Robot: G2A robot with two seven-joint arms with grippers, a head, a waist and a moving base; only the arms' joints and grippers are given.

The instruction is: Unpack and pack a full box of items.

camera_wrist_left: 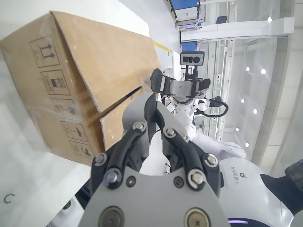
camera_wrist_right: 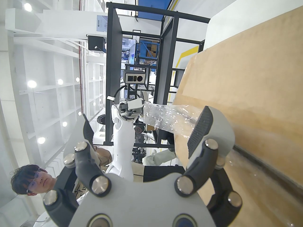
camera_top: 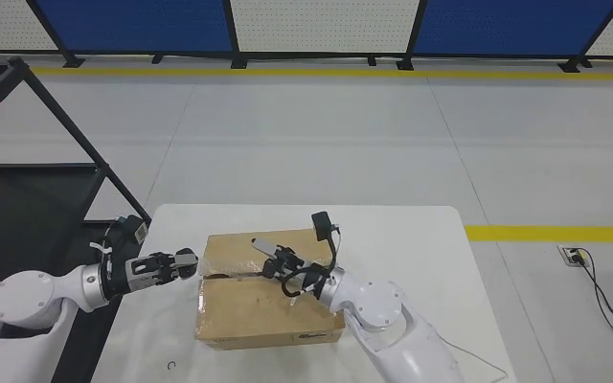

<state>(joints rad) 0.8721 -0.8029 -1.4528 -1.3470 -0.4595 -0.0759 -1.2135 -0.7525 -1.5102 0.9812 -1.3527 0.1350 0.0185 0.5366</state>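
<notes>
I'm looking at pale floor (camera_top: 306, 144) with yellow lines, blue panels (camera_top: 134, 24) at 12 o'clock. The white table (camera_top: 421, 249) is carrying one cardboard box (camera_top: 259, 311), sitting toward 8 o'clock from the table's middle, flaps down, long axis and top seam running 9-to-3. Two grippers: the left gripper (camera_wrist_left: 151, 105) is hovering at the box's 9 o'clock end, fingers pressed together; can't tell if tape's between them. The right gripper (camera_wrist_right: 144, 116) is sitting over the seam, pointing 9 o'clock, fingers spread. One clear tape strip (camera_wrist_right: 165, 116) is standing off the seam toward the left gripper. One small black ring (camera_top: 170, 365) is lying at the box's 7 o'clock.
</notes>
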